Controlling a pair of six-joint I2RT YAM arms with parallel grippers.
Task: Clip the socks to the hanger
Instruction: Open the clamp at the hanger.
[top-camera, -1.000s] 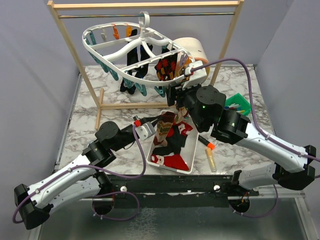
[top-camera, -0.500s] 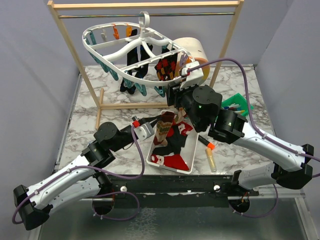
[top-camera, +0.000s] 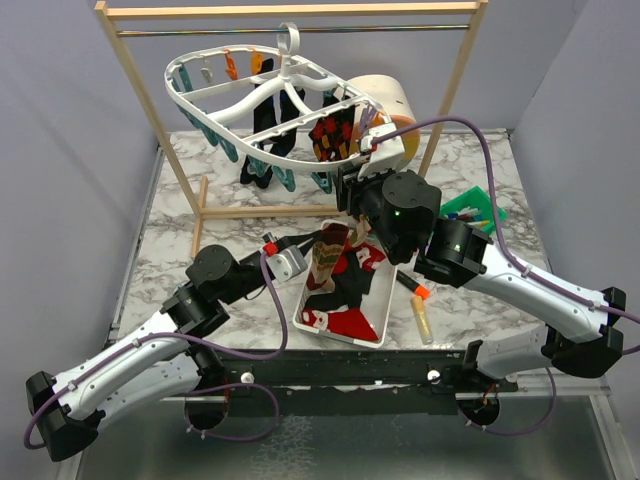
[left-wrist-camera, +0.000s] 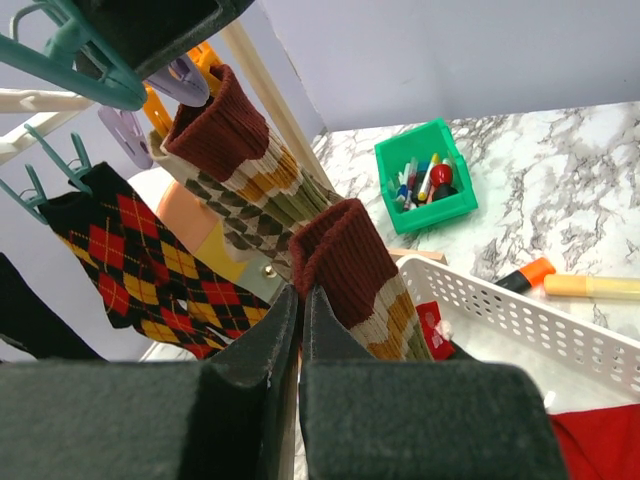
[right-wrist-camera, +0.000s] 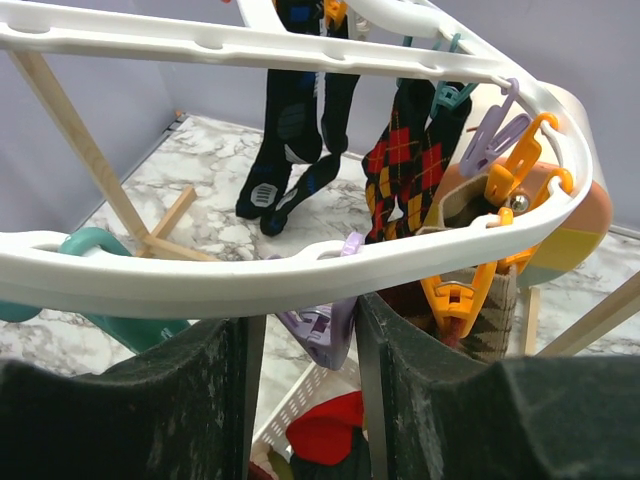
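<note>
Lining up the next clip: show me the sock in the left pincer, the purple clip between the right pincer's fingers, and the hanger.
sock (left-wrist-camera: 345, 262): left wrist view, maroon cuff.
purple clip (right-wrist-camera: 322, 328): right wrist view, clip body.
hanger (right-wrist-camera: 250, 283): right wrist view, near white rim.

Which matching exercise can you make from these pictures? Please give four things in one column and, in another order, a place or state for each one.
Things:
1. green bin
2. white basket
3. red-and-yellow argyle sock
4. left gripper

Places or states:
A. hangs from the hanger
B. contains pens
C. shut on the brown argyle sock
D. contains loose socks

Pairs: 1-B, 2-D, 3-A, 4-C.
</note>
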